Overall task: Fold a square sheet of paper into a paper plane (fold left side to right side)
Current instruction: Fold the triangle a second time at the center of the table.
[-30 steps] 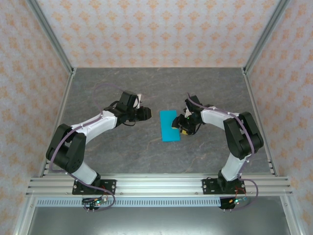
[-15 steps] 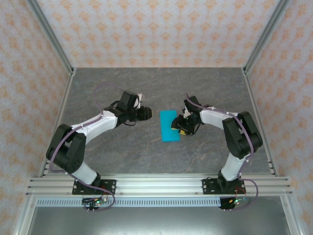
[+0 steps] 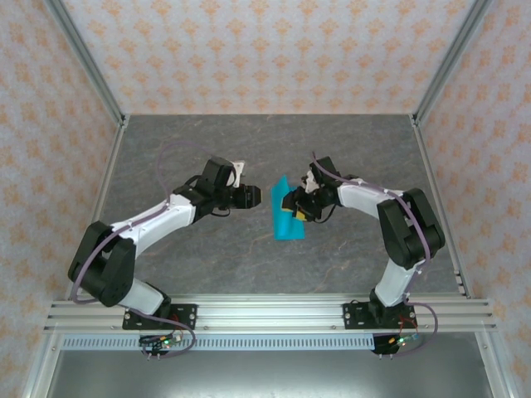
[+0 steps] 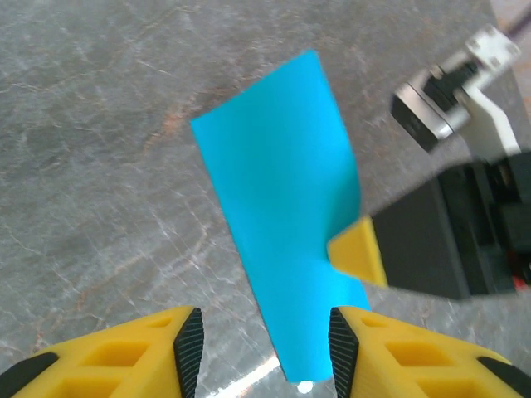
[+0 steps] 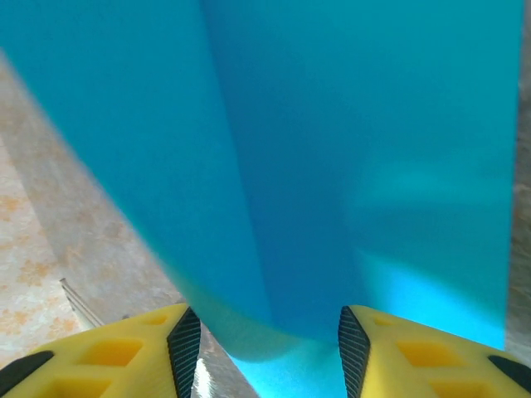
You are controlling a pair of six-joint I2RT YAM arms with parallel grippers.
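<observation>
- Rail [image 3: 265, 313] of aluminium profile spans the near edge of the grey, stone-patterned table [image 3: 207, 265], and both arm bases sit bolted to it.
- From the top camera, the two arms bend inward from either side and their grippers face each other near the middle of the table.
- The left gripper [image 3: 254, 196] is just left of the sheet of paper [image 3: 288, 225] and not touching it.
- In its own wrist view, the left gripper [image 4: 264, 352] has its yellow, black-padded fingers [image 4: 189, 344] parted and holding nothing, and one end of the sheet [image 4: 278, 215] lies in line with the gap.
- The sheet is bright cyan and unmarked and shows as a long narrow rectangle. Its near part lies flat on the table, while its far right part curls up off the surface.
- The right gripper [image 3: 292, 205] is at the sheet's right edge. In the left wrist view, one of its yellow fingertips [image 4: 357, 249] touches that edge just where the paper lifts.
- In the right wrist view, the right gripper [image 5: 267, 352] also has its jaws apart, not clamped on anything. The sheet [image 5: 332, 166] bows up right in front of them, with a shaded fold running down its middle.
- Beyond the arms, the table is bare up to the back wall [image 3: 265, 50], papered in an orange-on-white pattern.
</observation>
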